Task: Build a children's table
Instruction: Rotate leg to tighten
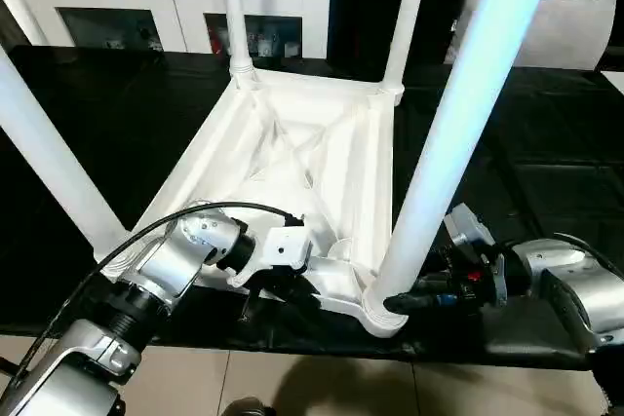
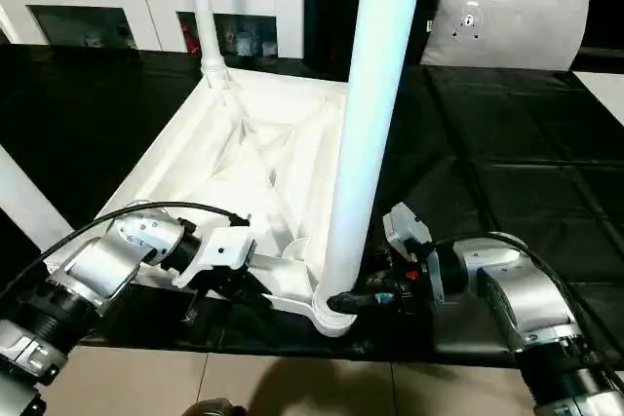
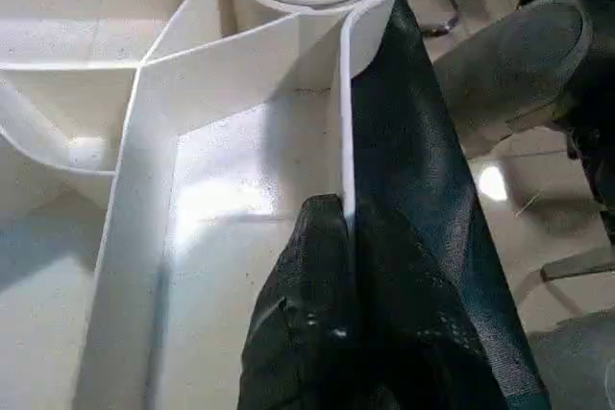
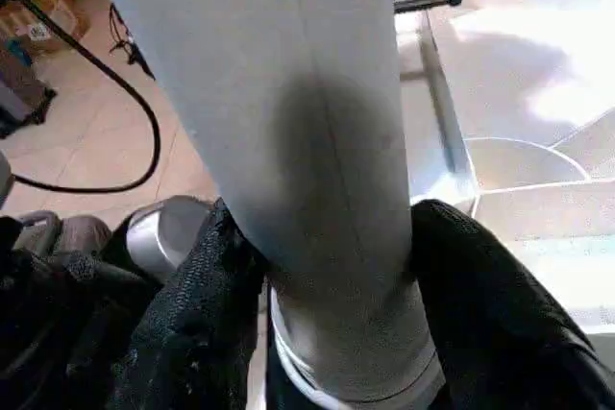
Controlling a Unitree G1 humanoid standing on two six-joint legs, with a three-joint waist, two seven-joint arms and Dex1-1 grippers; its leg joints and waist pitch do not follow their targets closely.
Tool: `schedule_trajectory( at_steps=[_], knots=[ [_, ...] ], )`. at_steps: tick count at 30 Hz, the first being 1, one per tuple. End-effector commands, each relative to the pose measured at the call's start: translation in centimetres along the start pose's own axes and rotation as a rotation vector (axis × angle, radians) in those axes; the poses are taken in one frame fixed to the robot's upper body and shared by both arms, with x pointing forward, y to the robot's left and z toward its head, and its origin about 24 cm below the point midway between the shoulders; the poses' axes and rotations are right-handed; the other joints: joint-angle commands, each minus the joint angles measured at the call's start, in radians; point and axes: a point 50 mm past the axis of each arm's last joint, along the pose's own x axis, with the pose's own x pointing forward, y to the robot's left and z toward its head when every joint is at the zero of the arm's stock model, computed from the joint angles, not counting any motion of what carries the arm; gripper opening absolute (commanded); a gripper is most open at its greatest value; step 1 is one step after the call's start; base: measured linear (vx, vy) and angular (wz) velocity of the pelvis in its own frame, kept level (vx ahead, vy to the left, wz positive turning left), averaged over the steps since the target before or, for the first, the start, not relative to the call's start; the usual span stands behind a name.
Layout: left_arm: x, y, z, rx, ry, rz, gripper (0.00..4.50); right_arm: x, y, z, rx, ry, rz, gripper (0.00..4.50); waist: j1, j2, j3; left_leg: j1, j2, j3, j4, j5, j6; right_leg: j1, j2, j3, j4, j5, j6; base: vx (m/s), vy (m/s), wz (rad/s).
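The white tabletop (image 1: 292, 143) lies upside down on the black table, ribbed underside up. Four white legs stand in its corner sockets: far left (image 1: 234, 7), far right (image 1: 409, 17), near left (image 1: 49, 163) and near right (image 1: 458, 133). My left gripper (image 1: 283, 284) is shut on the tabletop's thin near rim (image 3: 346, 112), its fingertips (image 3: 332, 228) pinching that wall just short of the near right socket. My right gripper (image 4: 336, 314) is shut on the near right leg just above its socket (image 2: 336, 314), a black finger (image 4: 490, 314) on each side.
A white glass-door cabinet (image 1: 146, 7) stands behind the table, and a grey cushion (image 2: 507, 26) sits at the back right. The black table cover (image 1: 546, 163) ends just on the near side of my grippers, with tiled floor (image 1: 322, 382) below. A black cable (image 1: 195, 211) loops over my left forearm.
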Motion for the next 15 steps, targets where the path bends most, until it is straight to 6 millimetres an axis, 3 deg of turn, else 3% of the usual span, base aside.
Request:
schedule_trajectory(
  at_steps=[1, 3, 4, 5, 6, 8, 9, 10, 11, 12, 14, 15],
  knots=[
    [1.6, -1.0, 0.2, 0.007, -0.015, -0.104, 0.00, 0.6, 0.3, 0.3, 0.015, -0.053, 0.015, 2.04, -0.007, -0.010, -0.060, 0.022, 0.065, -0.016, -0.064, -0.122, 0.080, 0.037, -0.075, 0.040, -0.061, -0.051, -0.252, 0.000, 0.000, 0.00],
    [1.8, -0.5, 0.4, -0.030, -0.033, -0.037, 0.00, 1.3, -0.3, 0.3, 0.024, -0.065, -0.123, 2.04, -0.008, -0.005, -0.058, 0.022, 0.063, -0.017, -0.065, -0.141, 0.072, 0.036, -0.076, 0.040, -0.065, -0.073, -0.249, 0.000, 0.000, 0.00],
    [1.9, -0.3, 0.5, -0.051, -0.037, -0.009, 0.00, 1.6, -0.6, 0.3, 0.028, -0.064, -0.183, 2.04, -0.011, -0.007, -0.056, 0.023, 0.062, -0.017, -0.068, -0.151, 0.061, 0.035, -0.075, 0.041, -0.067, -0.097, -0.244, 0.000, 0.000, 0.00],
    [2.0, 0.1, 0.5, -0.077, -0.041, 0.037, 0.00, 1.9, -1.1, 0.3, 0.037, -0.075, -0.275, 2.04, -0.015, -0.002, -0.050, 0.023, 0.061, -0.018, -0.073, -0.187, 0.041, 0.032, -0.076, 0.043, -0.072, -0.162, -0.234, 0.000, 0.000, 0.00],
    [2.1, 0.4, 0.7, -0.115, -0.056, 0.078, 0.00, 2.2, -1.7, 0.4, 0.062, -0.086, -0.370, 2.04, -0.020, -0.005, -0.047, 0.022, 0.058, -0.019, -0.076, -0.215, 0.028, 0.032, -0.076, 0.043, -0.079, -0.213, -0.222, 0.000, 0.000, 0.00],
    [2.4, 0.8, 1.0, -0.155, -0.076, 0.129, 0.00, 2.5, -2.5, 0.4, 0.103, -0.099, -0.488, 2.03, -0.041, -0.007, -0.035, 0.031, 0.051, -0.027, -0.083, -0.322, -0.025, 0.027, -0.082, 0.044, -0.100, -0.459, -0.162, 0.000, 0.000, 0.00],
    [2.6, 1.1, 1.3, -0.181, -0.089, 0.174, 0.00, 2.8, -3.1, 0.4, 0.145, -0.105, -0.586, 2.03, -0.041, -0.007, -0.035, 0.031, 0.051, -0.027, -0.083, -0.322, -0.025, 0.027, -0.082, 0.044, -0.100, -0.459, -0.162, -0.053, -0.008, -0.08],
    [2.7, 1.2, 1.3, -0.183, -0.090, 0.178, 0.00, 2.8, -3.2, 0.4, 0.148, -0.106, -0.596, 2.00, -0.065, -0.009, -0.032, 0.024, 0.047, -0.037, -0.090, -0.358, -0.052, 0.031, -0.082, 0.039, -0.107, -0.564, -0.115, 0.000, 0.000, 0.00],
    [2.9, 1.5, 1.6, -0.201, -0.096, 0.215, 0.00, 3.0, -3.8, 0.5, 0.176, -0.110, -0.686, 1.99, -0.079, -0.008, -0.034, 0.016, 0.046, -0.043, -0.094, -0.366, -0.061, 0.036, -0.081, 0.034, -0.108, -0.588, -0.088, 0.000, 0.000, 0.00],
    [3.1, 1.7, 1.8, -0.210, -0.100, 0.237, 0.00, 3.1, -4.1, 0.5, 0.196, -0.117, -0.738, 1.99, -0.085, -0.005, -0.035, 0.017, 0.045, -0.044, -0.095, -0.371, -0.065, 0.032, -0.080, 0.033, -0.110, -0.587, -0.084, -0.048, 0.018, -0.22],
    [3.6, 2.4, 2.3, -0.249, -0.117, 0.310, 0.00, 3.9, -4.8, 0.5, 0.236, -0.136, -0.860, 1.99, -0.105, -0.002, -0.041, 0.017, 0.046, -0.047, -0.094, -0.371, -0.063, 0.031, -0.078, 0.032, -0.110, -0.505, -0.102, -0.030, 0.019, -0.18],
    [3.6, 2.4, 2.3, -0.249, -0.117, 0.310, 0.00, 3.9, -4.8, 0.5, 0.236, -0.136, -0.860, 1.99, -0.107, -0.002, -0.042, 0.018, 0.045, -0.047, -0.095, -0.367, -0.058, 0.031, -0.077, 0.032, -0.111, -0.479, -0.108, 0.000, 0.000, 0.00]
  ],
)
